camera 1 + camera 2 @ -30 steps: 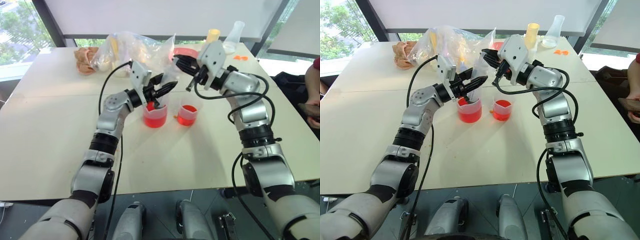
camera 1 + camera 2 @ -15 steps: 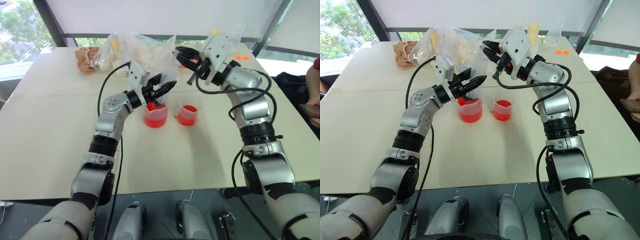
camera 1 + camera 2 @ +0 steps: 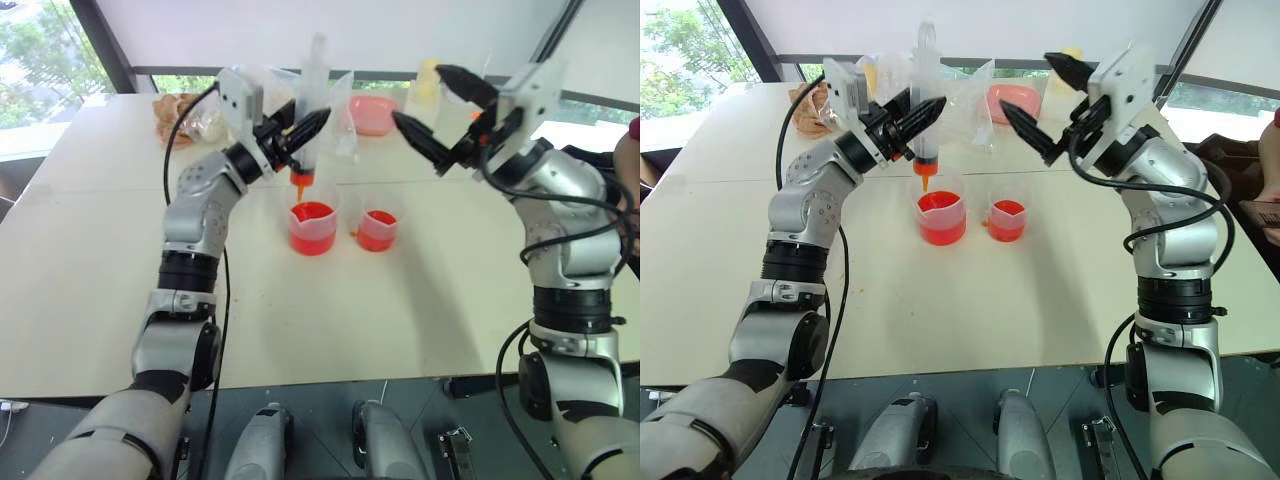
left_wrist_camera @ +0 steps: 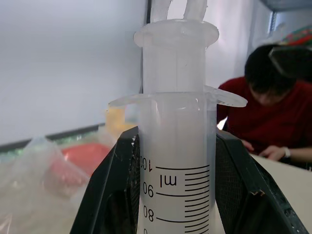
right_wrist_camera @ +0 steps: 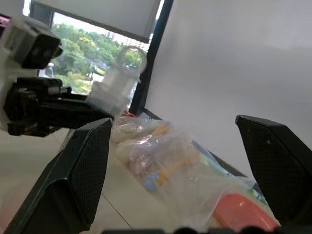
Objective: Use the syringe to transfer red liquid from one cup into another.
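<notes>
Two cups [image 3: 312,226]: wider beaker and smaller cup [image 3: 377,229], both holding red liquid [image 3: 311,213], frame centre
Syringe [image 3: 310,110]: one, upright above beaker
Left pincer [image 3: 297,130]: clamps syringe
Right pincer [image 3: 440,110]: spread wide, empty
Tabletop [image 3: 100,260]: cream, beside windows

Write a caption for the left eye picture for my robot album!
Left gripper lifts the syringe above the bigger cup of red liquid; right gripper open.
</notes>
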Motion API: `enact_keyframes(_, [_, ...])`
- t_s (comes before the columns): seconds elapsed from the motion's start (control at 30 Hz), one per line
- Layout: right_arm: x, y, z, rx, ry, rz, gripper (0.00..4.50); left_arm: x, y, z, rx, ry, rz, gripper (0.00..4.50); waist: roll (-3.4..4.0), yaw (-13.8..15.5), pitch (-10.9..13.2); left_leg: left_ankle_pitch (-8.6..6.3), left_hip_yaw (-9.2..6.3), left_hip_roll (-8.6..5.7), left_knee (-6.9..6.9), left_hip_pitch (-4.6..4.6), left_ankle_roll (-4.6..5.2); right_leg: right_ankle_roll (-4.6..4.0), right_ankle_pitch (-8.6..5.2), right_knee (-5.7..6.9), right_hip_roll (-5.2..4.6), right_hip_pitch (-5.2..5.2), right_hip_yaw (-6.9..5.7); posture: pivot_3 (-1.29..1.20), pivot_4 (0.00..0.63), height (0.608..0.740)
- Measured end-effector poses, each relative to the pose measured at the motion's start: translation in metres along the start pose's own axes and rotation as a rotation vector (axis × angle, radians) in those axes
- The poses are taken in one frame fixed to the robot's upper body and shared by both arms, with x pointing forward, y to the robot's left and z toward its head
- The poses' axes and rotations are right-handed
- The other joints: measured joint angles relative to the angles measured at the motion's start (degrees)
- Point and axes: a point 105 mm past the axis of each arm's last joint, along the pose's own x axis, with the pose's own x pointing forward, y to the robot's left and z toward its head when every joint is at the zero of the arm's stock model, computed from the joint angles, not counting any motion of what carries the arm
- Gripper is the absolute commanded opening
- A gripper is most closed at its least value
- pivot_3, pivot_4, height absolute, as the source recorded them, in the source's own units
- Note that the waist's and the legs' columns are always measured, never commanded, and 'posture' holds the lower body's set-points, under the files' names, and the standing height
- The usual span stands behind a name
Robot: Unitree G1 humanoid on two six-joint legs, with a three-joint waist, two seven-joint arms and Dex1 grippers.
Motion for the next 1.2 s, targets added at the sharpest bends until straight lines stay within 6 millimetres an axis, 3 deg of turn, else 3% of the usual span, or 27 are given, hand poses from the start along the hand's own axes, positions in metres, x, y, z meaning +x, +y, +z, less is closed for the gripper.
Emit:
enact_keyframes(0.1, [-0.014,-0.018,0.002,-0.046,0.035,-0.089,4.2,0.016,-0.008,0.019,-0.015,-0.061,-0.039,1.46,0.0,0.09,0.0,0.0,0.04,-0.02,0.01,-0.02,0.0,0.0,0.0,-0.02,0.0,0.0,0.0,0.0,0.15,0.74])
enact_keyframes(0.2, [-0.022,-0.042,0.001,-0.154,0.089,-0.193,4.2,0.04,-0.03,0.037,-0.039,-0.134,-0.126,1.46,0.0,0.21,0.0,-0.01,0.09,-0.03,0.02,-0.01,0.02,0.01,0.0,-0.07,-0.01,0.06,0.0,0.0,0.15,0.74])
enact_keyframes(0.27, [-0.025,-0.061,0.004,-0.26,0.118,-0.268,4.2,0.054,-0.045,0.035,-0.065,-0.155,-0.178,1.46,0.0,0.19,0.0,-0.02,0.1,-0.04,0.01,0.01,0.03,0.01,0.0,-0.1,-0.01,0.07,0.0,0.0,0.15,0.74])
enact_keyframes(0.33, [-0.023,-0.071,0.012,-0.35,0.115,-0.3,4.2,0.066,-0.061,0.017,-0.095,-0.132,-0.226,1.46,0.0,0.03,0.0,-0.02,0.1,-0.03,-0.01,0.02,0.04,0.01,-0.01,-0.1,0.0,0.07,0.0,0.0,0.15,0.74])
enact_keyframes(0.47, [-0.018,-0.067,0.014,-0.376,0.088,-0.284,4.2,0.077,-0.082,-0.025,-0.154,-0.051,-0.266,1.46,0.02,-0.51,0.01,-0.02,0.14,0.01,-0.04,0.06,0.06,0.01,-0.01,-0.07,0.02,0.05,0.01,0.0,0.15,0.74])
enact_keyframes(0.67, [-0.011,-0.059,0.014,-0.378,0.077,-0.259,4.2,0.073,-0.08,-0.051,-0.152,-0.004,-0.265,1.46,0.03,-0.07,0.01,-0.03,0.13,0.01,-0.03,0.03,0.08,0.01,-0.01,-0.09,0.02,0.05,0.01,0.0,0.15,0.74])
enact_keyframes(0.87, [-0.006,-0.047,0.02,-0.368,0.053,-0.211,4.2,0.071,-0.08,-0.056,-0.143,0.007,-0.278,1.46,0.03,0.17,0.01,-0.04,0.12,-0.02,-0.01,-0.01,0.09,0.01,-0.01,-0.12,0.0,0.05,0.01,0.0,0.15,0.74])
enact_keyframes(1.2, [-0.005,-0.037,0.007,-0.329,0.082,-0.155,4.2,0.069,-0.081,-0.059,-0.125,0.023,-0.293,1.46,0.03,-0.03,0.01,-0.04,0.11,-0.01,-0.02,0.01,0.1,0.02,0.0,-0.1,0.01,0.05,0.01,0.0,0.15,0.74])
